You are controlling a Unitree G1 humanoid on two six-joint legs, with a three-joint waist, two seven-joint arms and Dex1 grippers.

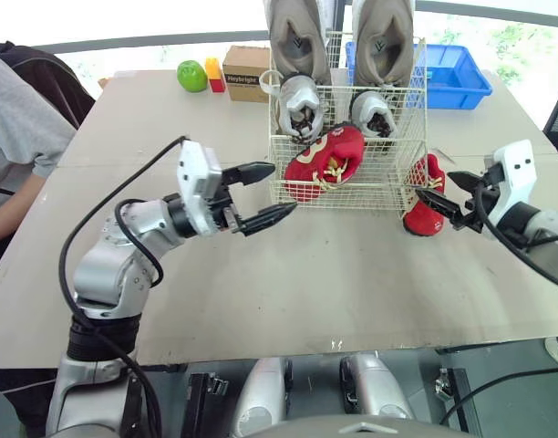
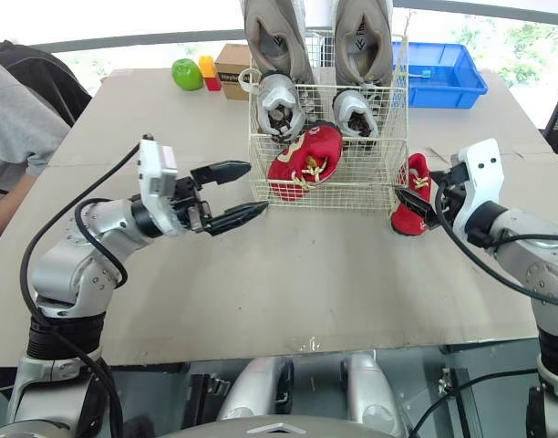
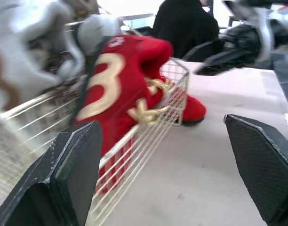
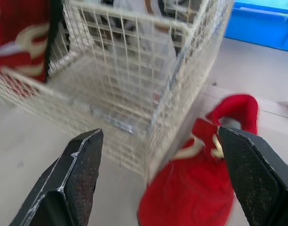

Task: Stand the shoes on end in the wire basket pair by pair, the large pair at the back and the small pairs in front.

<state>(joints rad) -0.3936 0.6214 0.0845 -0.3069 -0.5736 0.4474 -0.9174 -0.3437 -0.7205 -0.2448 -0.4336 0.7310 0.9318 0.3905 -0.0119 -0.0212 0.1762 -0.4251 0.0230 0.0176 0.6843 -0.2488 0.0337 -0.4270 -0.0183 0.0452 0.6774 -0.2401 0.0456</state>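
Jaws spread wide, the robot's right gripper (image 1: pixel 432 184) faces the small red fabric shoe with pale laces (image 1: pixel 423 221), which lies on the beige table (image 1: pixel 306 274) just beside the right wall of the white wire basket (image 1: pixel 370 189). Nothing is gripped, and the wide opening looks meant to take the shoe across its body. The left gripper (image 1: pixel 284 189), equally wide and empty, hovers near the basket's front left corner. It points at the matching red shoe marked 3 (image 1: pixel 326 160), which leans tilted in the front of the basket, so the arm may be placed to steady it. Behind, the large grey pair of sneakers (image 1: pixel 297 46) stands on end at the back, toes up, so that row looks finished. Beyond sit a blue plastic bin (image 1: pixel 454 75), a brown cardboard box (image 1: pixel 245 71) and a green apple (image 1: pixel 191 76). A person in grey (image 1: pixel 15 137) sits at the table's left edge.
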